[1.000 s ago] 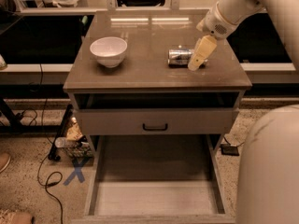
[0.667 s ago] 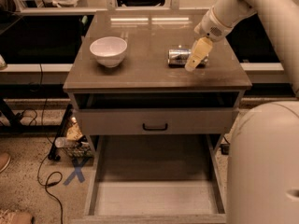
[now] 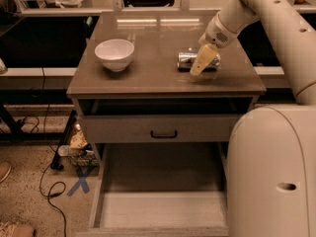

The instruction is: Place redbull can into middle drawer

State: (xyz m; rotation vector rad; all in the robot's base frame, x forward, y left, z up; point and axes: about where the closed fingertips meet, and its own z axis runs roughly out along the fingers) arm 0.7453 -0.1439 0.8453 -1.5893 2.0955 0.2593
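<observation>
Claw (image 3: 198, 67) is down low at the right side of the surface (image 3: 158, 33), right against the near side of the redbull can (image 3: 185, 59), which lies on its side. Can't tell how far the claw is spread, but it has no grip yet. White bowl (image 3: 114, 53) sits well apart, over on the left. Below, the middle drawer (image 3: 163, 206) stands open, pale floor showing.

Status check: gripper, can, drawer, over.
Arm's gripper at the redbull can on the tabletop. Can on its side, not lifted. Below, middle drawer open. Only the white bowl nearby, apart.
</observation>
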